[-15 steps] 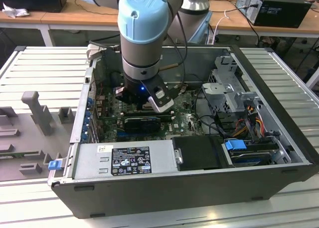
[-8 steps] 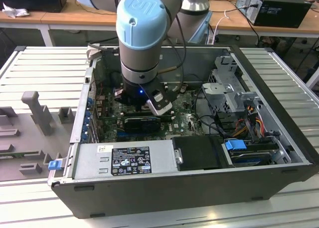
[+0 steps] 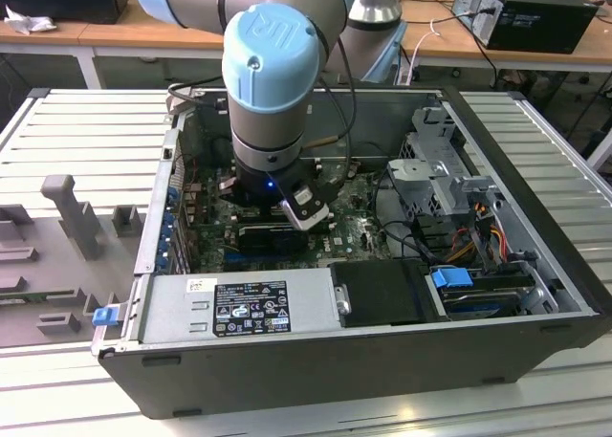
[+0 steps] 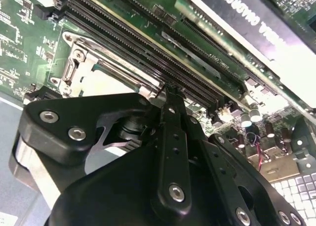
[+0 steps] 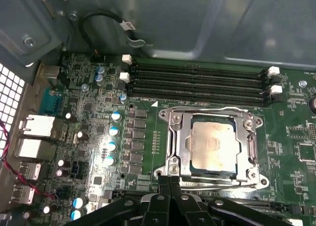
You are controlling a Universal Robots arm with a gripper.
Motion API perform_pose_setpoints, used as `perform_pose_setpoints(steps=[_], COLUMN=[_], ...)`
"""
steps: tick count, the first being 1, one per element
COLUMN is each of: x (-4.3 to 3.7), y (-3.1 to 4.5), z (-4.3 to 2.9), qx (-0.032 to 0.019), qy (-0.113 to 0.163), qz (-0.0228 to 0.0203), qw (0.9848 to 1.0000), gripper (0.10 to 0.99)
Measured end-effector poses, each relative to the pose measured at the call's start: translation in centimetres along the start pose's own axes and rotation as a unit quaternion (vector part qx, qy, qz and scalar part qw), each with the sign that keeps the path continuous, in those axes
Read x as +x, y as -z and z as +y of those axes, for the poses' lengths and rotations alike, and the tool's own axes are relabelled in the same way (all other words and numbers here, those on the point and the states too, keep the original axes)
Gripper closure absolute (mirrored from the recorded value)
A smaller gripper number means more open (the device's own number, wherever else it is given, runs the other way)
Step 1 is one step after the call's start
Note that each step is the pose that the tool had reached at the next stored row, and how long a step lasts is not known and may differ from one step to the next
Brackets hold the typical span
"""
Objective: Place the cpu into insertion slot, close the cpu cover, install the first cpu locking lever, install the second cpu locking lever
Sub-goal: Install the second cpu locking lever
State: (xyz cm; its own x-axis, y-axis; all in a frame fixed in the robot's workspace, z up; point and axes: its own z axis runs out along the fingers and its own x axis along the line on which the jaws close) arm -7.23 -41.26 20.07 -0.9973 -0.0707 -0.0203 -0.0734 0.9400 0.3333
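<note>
One arm points straight down, its end effector [image 5: 170,179] pinched narrow over the cpu cover [image 5: 213,146].

- The cpu [image 5: 213,147], a flat square chip with a dull, smudged silvery top, is being seen lying flat in the insertion slot [image 5: 185,146] in the first wrist view.
- The slot is being bordered by green circuit board, just beside the long black memory slots.
- The cpu cover [image 5: 210,116], a thin bright metal frame with a square window, is being shown lowered flat around the chip; the chip's top is being left exposed through the window.
- In the second wrist view, one corner of the cover [image 4: 81,58] is being glimpsed.
</note>
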Motion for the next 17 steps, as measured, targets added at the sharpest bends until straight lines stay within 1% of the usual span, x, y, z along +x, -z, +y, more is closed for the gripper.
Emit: perform_pose_setpoints(steps=[3, 6, 8, 10, 13, 14, 15, 17], x=[0.01, 0.04, 0.07, 0.16, 0.52, 0.59, 0.62, 0.62], y=[-0.27, -0.46, -0.66, -0.89, -1.0, -0.86, -0.36, 0.22], z=[-0.12, -0.18, -0.25, -0.34, -0.34, -0.28, -0.1, 0.1], qx=[-0.0089, -0.0158, -0.0194, -0.0198, -0.0225, -0.0229, -0.0229, -0.0227], qy=[0.0, 0.0, 0.0, 0.0, 0.0, 0.0, 0.0, 0.0], qz=[-0.0007, -0.0013, -0.0015, -0.0014, -0.0017, -0.0018, -0.0019, -0.0017], qw=[1.0, 0.9999, 0.9998, 0.9998, 0.9997, 0.9997, 0.9997, 0.9997], gripper=[0.98, 0.98, 0.98, 0.98, 0.98, 0.98, 0.98, 0.98])
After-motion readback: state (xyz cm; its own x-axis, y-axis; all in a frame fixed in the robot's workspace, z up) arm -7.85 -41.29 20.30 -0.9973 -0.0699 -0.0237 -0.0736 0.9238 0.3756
